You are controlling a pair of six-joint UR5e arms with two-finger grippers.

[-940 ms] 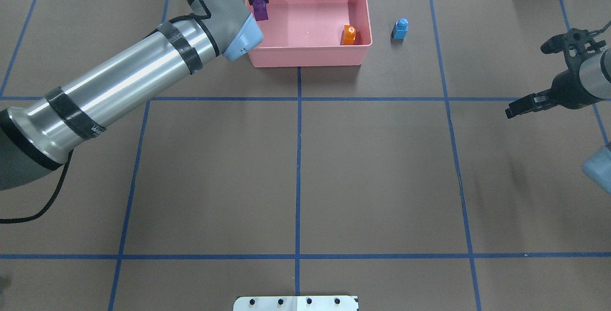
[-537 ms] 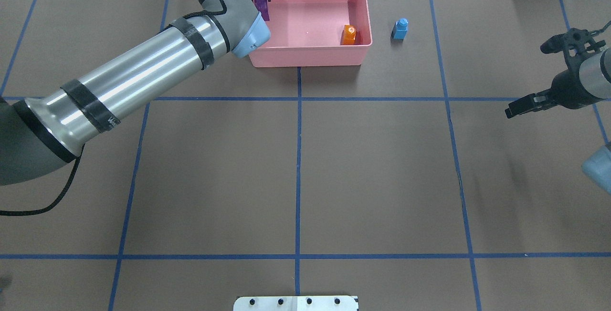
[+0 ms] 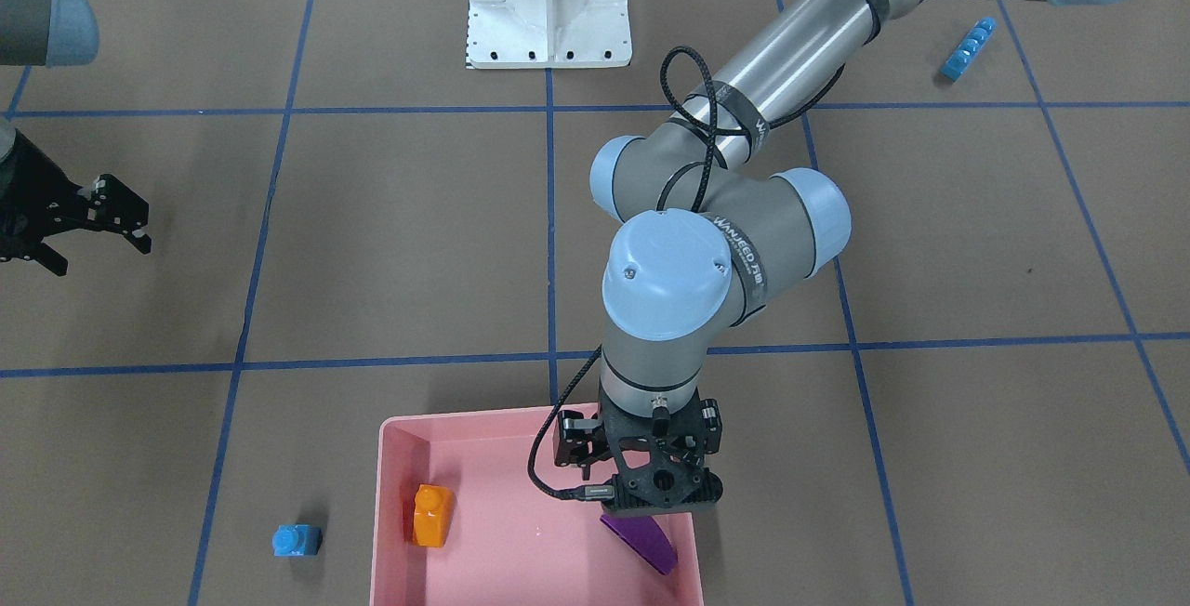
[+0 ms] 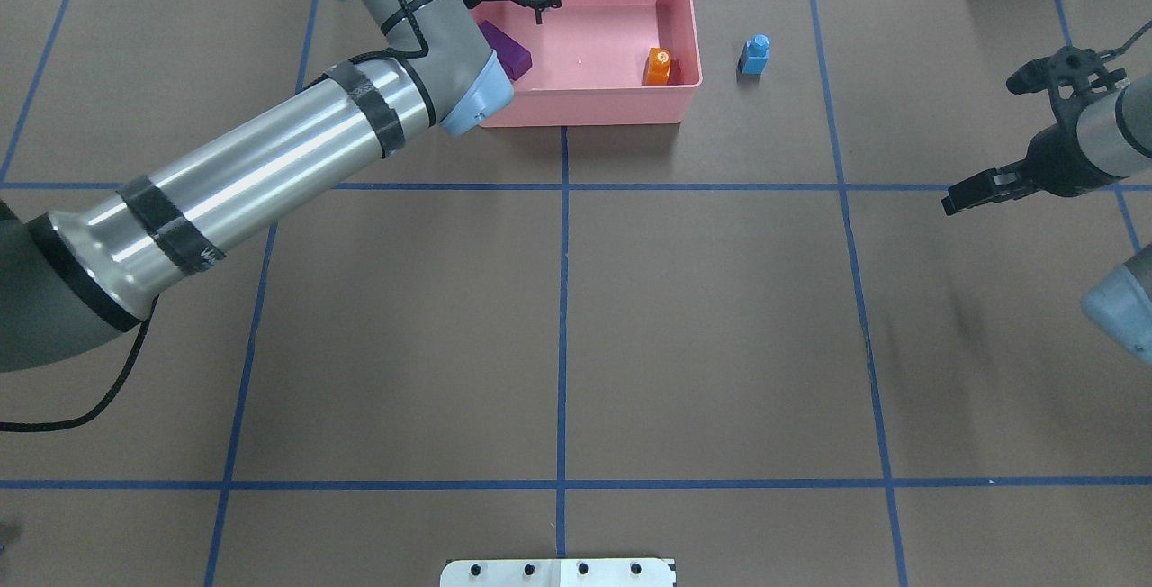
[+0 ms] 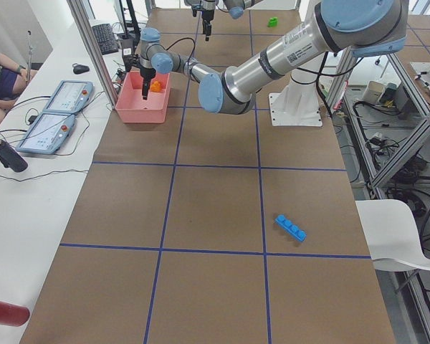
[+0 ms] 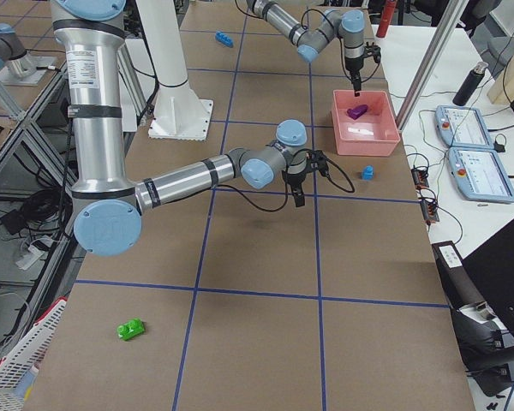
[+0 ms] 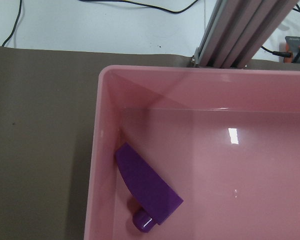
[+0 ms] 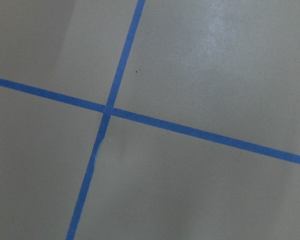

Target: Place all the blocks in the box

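The scene is lit brightly and evenly from overhead. Soft, faint shadows are cast on the table (image 4: 720, 344). Small white glints are seen on the box (image 7: 250, 180) floor. The right wrist view is rendered pale and slightly soft.

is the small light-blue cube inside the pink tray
No, in the overhead view the light-blue cube stands outside the pink tray, just beyond its right wall.

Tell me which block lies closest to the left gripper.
The purple sloped block, on its side in the pink box just under the left gripper. The orange block sits at the box's other end; the small blue cube is outside it.
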